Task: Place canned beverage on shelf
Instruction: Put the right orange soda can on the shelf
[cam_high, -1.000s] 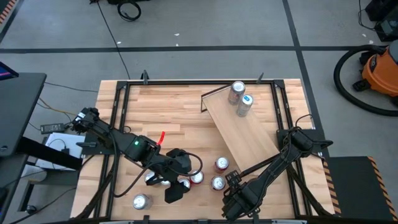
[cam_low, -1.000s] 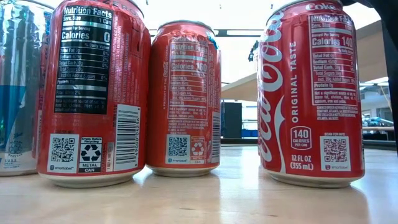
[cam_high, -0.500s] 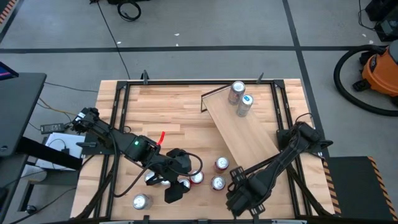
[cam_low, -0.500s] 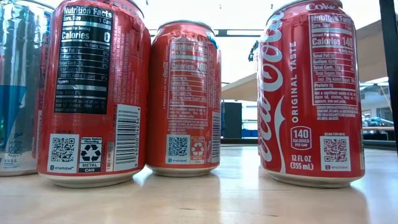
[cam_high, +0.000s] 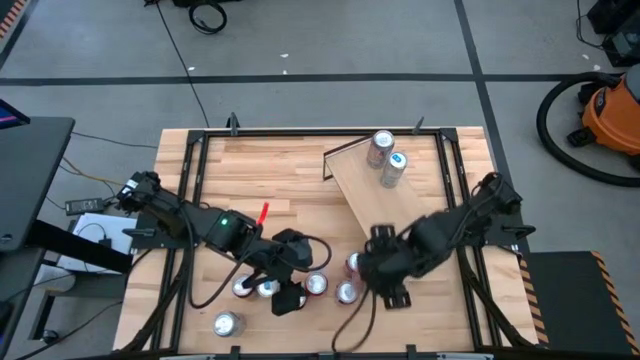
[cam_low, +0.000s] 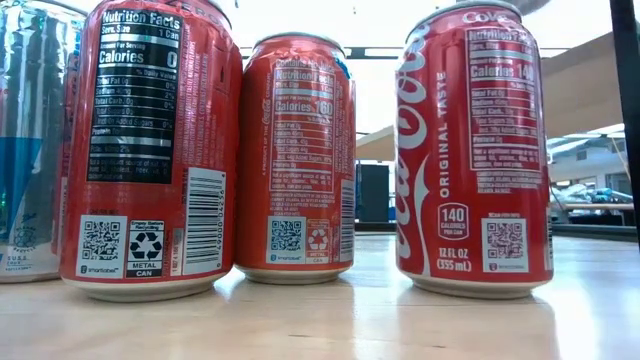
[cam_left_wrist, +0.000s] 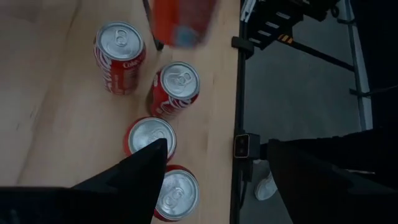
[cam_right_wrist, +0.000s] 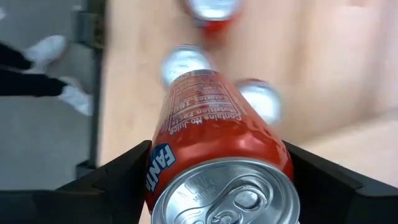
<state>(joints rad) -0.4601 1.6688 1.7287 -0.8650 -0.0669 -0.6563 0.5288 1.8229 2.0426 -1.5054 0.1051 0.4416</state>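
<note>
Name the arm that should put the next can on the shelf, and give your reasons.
Right. The right gripper already clamps an orange Fanta can and sits beside the shelf. The left gripper hangs open over the red cans, holding nothing.

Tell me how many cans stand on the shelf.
2, both at the shelf's far end: one can at the corner, the other can beside it. The right arm hides part of the shelf.

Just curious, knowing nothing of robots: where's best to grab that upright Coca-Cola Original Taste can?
Probably its round side wall at mid-height, coming from above: the Coca-Cola can stands upright with gaps either side. The left end effector is open; the right end effector holds a Fanta can.
</note>
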